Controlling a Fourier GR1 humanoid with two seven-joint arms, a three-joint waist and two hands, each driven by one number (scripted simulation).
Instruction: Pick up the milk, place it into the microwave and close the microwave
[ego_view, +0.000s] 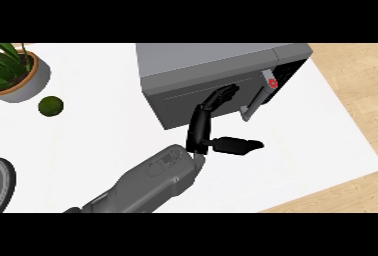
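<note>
The grey microwave (214, 65) stands at the back of the white counter (310, 140), its door flush with the front and a handle (255, 102) near the control panel. No milk shows in the head view. My left hand (201, 127) rises from the lower left. Its bent fingers (224, 93) rest against the door, and the thumb (238, 146) sticks out to the right. The hand is open and holds nothing. My right hand is out of view.
A potted plant (18, 75) stands at the back left, with a round green fruit (50, 106) in front of it. A dark curved rim (6, 182) cuts in at the left edge. The counter ends at the right over wooden floor (354, 85).
</note>
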